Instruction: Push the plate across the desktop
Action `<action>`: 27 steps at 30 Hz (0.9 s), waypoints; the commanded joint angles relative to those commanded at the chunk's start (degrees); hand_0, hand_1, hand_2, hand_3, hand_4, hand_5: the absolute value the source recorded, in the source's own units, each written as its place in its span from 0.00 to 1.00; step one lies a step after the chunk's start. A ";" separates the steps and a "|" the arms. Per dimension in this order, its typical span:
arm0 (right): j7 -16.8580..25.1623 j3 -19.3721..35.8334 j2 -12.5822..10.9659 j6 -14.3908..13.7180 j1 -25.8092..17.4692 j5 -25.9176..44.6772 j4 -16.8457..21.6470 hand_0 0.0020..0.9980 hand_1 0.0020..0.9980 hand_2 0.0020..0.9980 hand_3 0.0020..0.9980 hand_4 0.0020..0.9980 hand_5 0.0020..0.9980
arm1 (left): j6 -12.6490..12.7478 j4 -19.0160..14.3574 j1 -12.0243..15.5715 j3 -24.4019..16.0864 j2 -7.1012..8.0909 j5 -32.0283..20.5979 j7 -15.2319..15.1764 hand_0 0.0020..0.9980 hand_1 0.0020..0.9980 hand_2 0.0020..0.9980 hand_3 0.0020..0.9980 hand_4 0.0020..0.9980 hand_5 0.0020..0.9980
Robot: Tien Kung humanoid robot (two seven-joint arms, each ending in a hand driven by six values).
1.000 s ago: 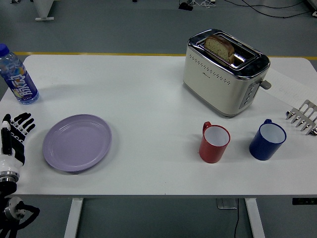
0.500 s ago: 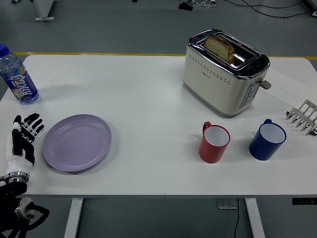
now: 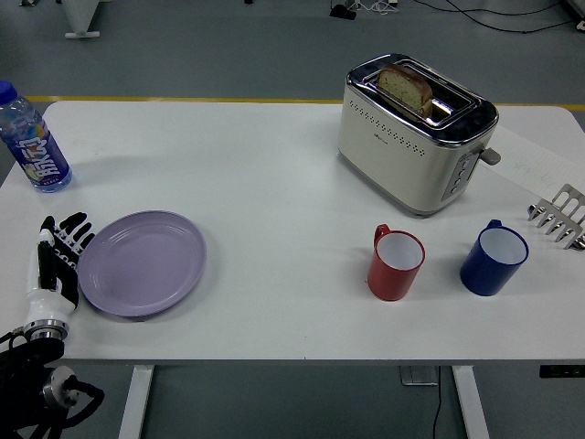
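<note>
Fingers (image 3: 66,230) on my left hand (image 3: 57,261) are straight and spread a little, and they hold nothing. The hand lies flat at the left side of the bench (image 3: 274,183), right beside the left rim of the plate (image 3: 143,263). I cannot tell if it touches the rim. I do not see my right hand.

The plate is purple and sits flat near the front left part of the bench. A bottle (image 3: 32,142) with a blue cap stands behind the hand, near the far left edge, well apart from the plate.

On the right side I see a toaster (image 3: 416,133) with a slice of bread (image 3: 407,89) sticking up in one slot. A red cup (image 3: 396,263) stands in front of the toaster, and a blue cup (image 3: 494,258) stands near it on the right, not touching. A metal rack (image 3: 559,216) pokes in at the right edge.
</note>
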 joint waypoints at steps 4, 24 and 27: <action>0.01 -0.09 -0.03 0.01 -0.02 0.08 0.00 0.67 0.62 0.70 0.57 0.28 0.17 | -0.01 -0.14 -0.07 0.71 -0.20 -0.30 -0.02 0.78 0.80 0.79 0.62 0.55 1.00; 0.29 0.07 -0.18 0.01 0.49 -0.07 -0.13 0.67 0.62 0.70 0.57 0.28 0.17 | 0.80 -0.16 -1.86 6.78 -0.48 -3.17 -0.97 0.79 0.80 0.81 0.63 0.54 1.00; 0.31 0.05 -0.18 0.00 0.62 -0.05 -0.15 0.67 0.62 0.70 0.57 0.28 0.17 | 0.93 0.02 -2.37 7.67 -0.54 -3.71 -1.04 0.79 0.80 0.81 0.63 0.54 1.00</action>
